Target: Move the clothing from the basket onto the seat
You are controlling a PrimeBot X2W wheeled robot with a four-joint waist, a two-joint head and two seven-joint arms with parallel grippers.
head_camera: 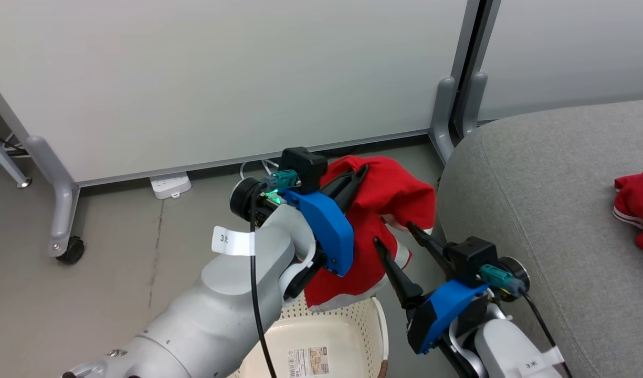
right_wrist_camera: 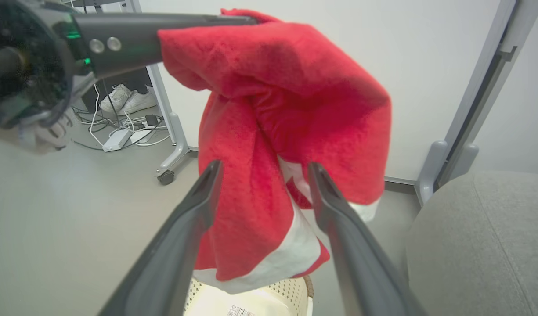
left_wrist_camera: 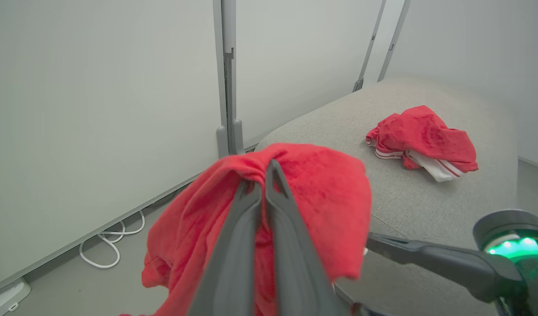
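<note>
1. Overhead, the left gripper was raised above the basket, its two dark fingers pressed together and clamped on a fold of a red garment.
2. From the left wrist, those fingers met at their tips with the red garment bunched over them and draping down both sides.
3. The red garment hung from the left gripper as a loose bundle; a white panel and white hem showed at its lower edge, just above the basket rim.
4. The right gripper stood lower, between the basket and the sofa, its fingers spread apart and holding nothing.
5. In the right wrist view, the hanging cloth showed in the gap of the right gripper; whether a fingertip touched it could not be told.
6. A second garment, red with white striped trim, lay crumpled on the sofa, well apart from both grippers.
7. The basket floor was bare save for a printed label.
8. Behind stood white partition panels on grey feet, with a power strip and a white cable on the floor.
</note>
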